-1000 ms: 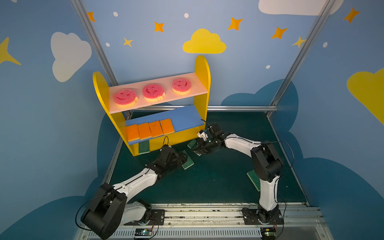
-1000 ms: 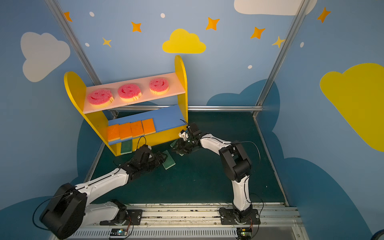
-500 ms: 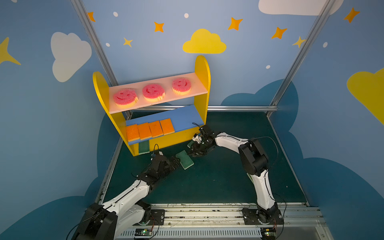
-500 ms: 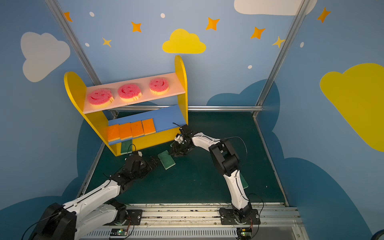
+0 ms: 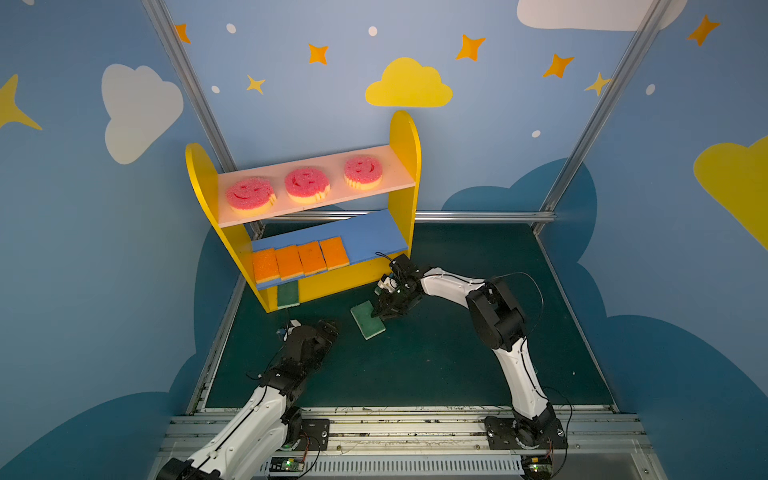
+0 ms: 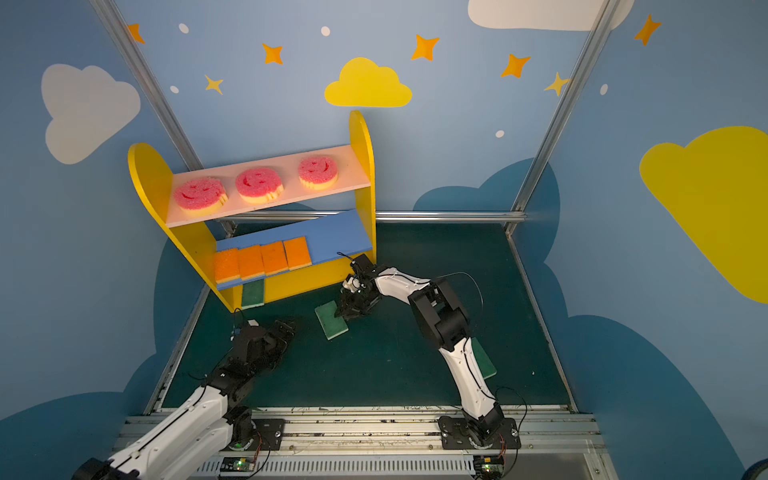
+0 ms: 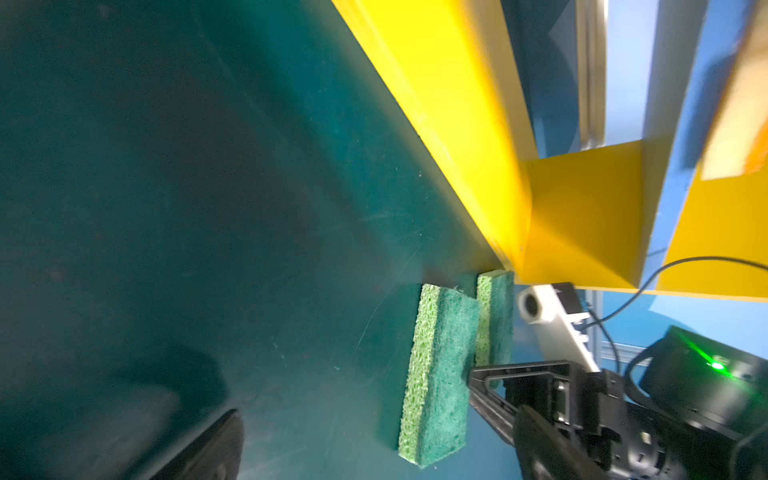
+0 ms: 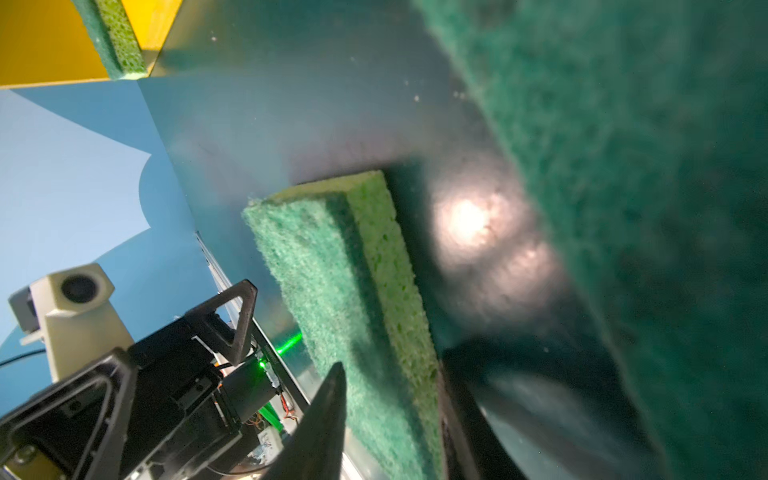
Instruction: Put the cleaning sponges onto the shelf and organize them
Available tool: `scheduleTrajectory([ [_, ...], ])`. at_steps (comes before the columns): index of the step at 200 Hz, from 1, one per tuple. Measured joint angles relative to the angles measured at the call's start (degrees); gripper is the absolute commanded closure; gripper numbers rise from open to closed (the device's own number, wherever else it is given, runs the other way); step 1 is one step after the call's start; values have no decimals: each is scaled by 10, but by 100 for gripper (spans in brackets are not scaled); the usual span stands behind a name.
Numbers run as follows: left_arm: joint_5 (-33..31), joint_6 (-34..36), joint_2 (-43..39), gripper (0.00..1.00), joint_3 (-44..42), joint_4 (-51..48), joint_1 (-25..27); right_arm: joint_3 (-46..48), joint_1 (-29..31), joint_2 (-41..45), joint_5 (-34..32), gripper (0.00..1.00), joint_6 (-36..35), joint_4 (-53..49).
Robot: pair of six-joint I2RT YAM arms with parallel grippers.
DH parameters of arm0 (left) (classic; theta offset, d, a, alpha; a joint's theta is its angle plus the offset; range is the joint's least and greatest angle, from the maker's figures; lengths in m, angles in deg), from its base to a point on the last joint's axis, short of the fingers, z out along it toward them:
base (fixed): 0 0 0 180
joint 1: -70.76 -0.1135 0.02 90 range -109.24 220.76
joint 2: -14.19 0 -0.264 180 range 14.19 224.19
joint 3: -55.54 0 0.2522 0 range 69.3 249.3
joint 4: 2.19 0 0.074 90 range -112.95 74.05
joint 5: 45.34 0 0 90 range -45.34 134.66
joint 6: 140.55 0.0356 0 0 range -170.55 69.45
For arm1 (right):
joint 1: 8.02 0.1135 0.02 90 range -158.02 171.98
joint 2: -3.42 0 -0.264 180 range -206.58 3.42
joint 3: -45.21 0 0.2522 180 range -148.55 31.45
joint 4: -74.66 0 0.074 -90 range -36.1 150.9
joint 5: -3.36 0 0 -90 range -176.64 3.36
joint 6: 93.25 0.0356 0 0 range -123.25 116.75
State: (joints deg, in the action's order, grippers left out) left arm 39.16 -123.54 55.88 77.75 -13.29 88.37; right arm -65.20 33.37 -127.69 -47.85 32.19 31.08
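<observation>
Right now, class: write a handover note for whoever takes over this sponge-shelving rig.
Left gripper: open, empty.
Right gripper: straddles a green rectangular sponge on the dark green mat; grip unclear.
Done: three round pink smiley sponges on pink upper board, four orange rectangular ones on blue lower board, one green at yellow base.
To do: that sponge, another by the shelf, a third near the right arm.

Top views look down from high — wrist views, close to the floor (image 7: 166, 208), share one green sponge (image 7: 436, 374).
</observation>
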Motion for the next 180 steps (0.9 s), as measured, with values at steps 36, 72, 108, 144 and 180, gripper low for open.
scheduleTrajectory([
  [36, 1, 10, -61, 0, -13, -5, 0, 2, 0, -4, 16, 100, 22, 18],
  [72, 28, 32, -76, 8, -15, 14, 2, 37, -2, 13, 18, 100, 57, 63],
  [108, 30, 59, -57, 9, -10, 43, 45, 104, -8, 82, 10, 100, 117, 113],
  [144, -2, 82, -26, 10, 2, 81, 108, 172, -28, 182, 5, 100, 182, 190],
  [180, -39, 92, 19, 17, 6, 139, 152, 241, -57, 241, 3, 100, 239, 269],
])
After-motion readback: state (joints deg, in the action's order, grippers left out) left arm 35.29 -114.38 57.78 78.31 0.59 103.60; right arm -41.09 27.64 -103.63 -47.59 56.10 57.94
